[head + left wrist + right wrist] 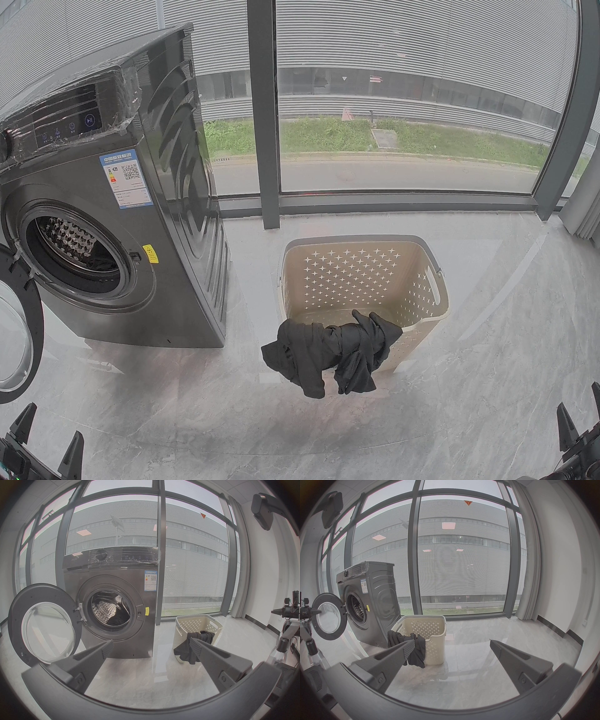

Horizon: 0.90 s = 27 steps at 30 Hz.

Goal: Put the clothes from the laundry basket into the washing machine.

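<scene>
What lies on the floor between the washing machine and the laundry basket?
Nothing: only bare floor separates the washing machine from the laundry basket, as the head view shows.

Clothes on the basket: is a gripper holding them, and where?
Nothing is held. The left gripper and right gripper are open, empty; the clothes hang over the basket rim.

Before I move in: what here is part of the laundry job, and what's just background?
Job: black clothes draped over the laundry basket rim; washing machine, its door open.
Background: window pillar; curtain.
</scene>
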### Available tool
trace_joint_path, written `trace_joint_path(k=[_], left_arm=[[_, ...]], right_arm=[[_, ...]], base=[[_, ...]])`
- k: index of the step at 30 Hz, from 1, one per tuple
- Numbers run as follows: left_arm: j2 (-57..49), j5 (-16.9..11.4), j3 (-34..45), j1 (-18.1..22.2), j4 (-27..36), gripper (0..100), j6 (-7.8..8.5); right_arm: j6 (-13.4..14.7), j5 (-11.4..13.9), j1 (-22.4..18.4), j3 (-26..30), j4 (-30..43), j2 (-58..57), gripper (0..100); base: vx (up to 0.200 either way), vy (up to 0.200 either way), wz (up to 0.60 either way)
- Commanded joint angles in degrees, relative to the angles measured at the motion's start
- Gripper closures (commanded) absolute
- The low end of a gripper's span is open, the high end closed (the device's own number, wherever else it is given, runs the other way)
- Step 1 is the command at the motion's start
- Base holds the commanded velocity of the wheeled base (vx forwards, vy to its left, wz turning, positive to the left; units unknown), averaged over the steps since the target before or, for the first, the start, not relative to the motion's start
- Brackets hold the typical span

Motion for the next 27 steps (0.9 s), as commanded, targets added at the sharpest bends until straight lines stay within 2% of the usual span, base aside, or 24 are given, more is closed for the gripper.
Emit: trace_joint_path(k=[1,14,20,27], left_arm=[[-0.9,0.0,1.0,0.0,0.0,0,-0.06],[-0.9,0.0,1.0,0.0,0.0,0,-0.14],[-0.9,-0.1,1.0,0.0,0.0,0,-0.14],[-0.9,-0.1,1.0,0.0,0.0,0,-0.14]], right_arm=[[0.1,0.0,0.0,0.9,0.0,-0.9,0],[0.2,0.1,0.0,1.0,0.0,-0.9,0],[0.2,0.1,0.0,1.0,0.0,-0.9,0],[0.1,0.1,0.0,1.0,0.0,-0.9,0]], base=[[0.0,0.0,0.0],[0.0,0.0,0.0],[0.0,-0.2,0.0],[0.0,0.0,0.0]])
